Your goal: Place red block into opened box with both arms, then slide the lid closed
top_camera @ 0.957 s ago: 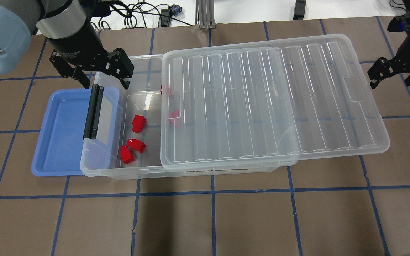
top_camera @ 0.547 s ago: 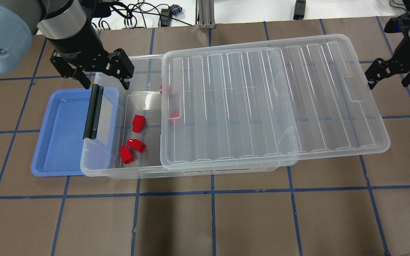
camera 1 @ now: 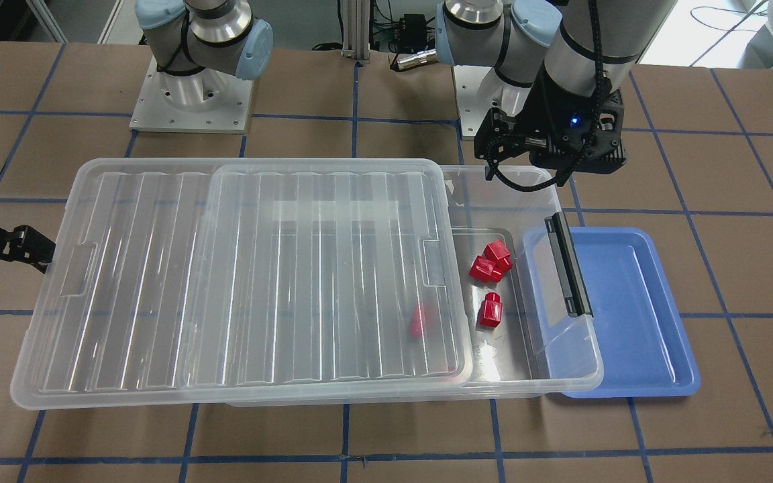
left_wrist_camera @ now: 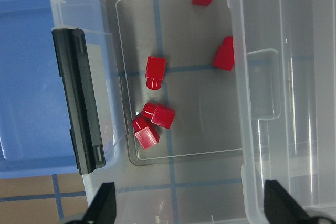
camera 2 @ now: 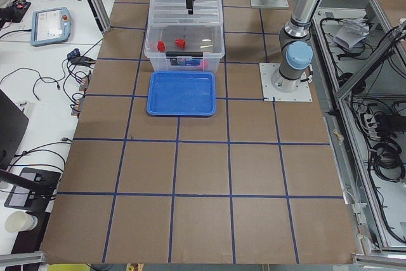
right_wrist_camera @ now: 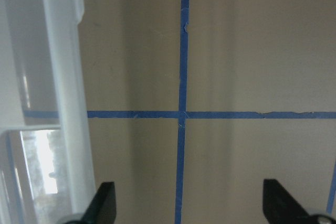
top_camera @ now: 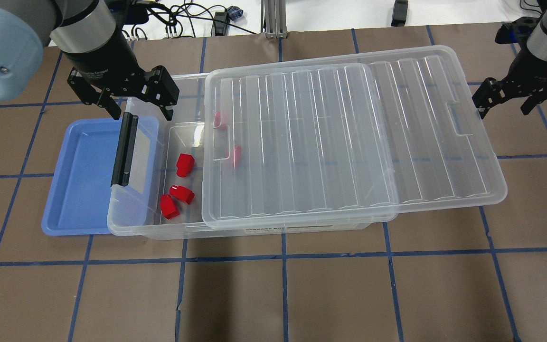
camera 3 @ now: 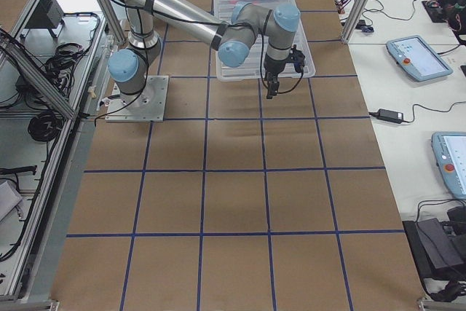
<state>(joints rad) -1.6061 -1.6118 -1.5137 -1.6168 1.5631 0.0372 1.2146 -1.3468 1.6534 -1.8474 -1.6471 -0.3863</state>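
Note:
The clear box (top_camera: 133, 228) lies across the table with its black bar (top_camera: 124, 149) on the left end. Several red blocks (top_camera: 185, 164) rest on its floor; two of them sit under the lid (top_camera: 349, 142). The ribbed lid lies on the box, shifted right and overhanging that end, so the left part is uncovered. My left gripper (top_camera: 138, 111) hangs open over the box's far left corner and holds nothing; its wrist view looks down on the red blocks (left_wrist_camera: 155, 72). My right gripper (top_camera: 504, 110) is open at the lid's right short end, one finger by the rim (right_wrist_camera: 63, 103).
A blue tray (top_camera: 83, 190) lies partly under the box's left end. Brown table with blue tape lines spreads all around. Cables and a metal post (top_camera: 273, 19) stand beyond the far edge.
The lid has slid left along the box, covering more of the opening. My right gripper has moved left with the lid's end. The left gripper has stayed still.

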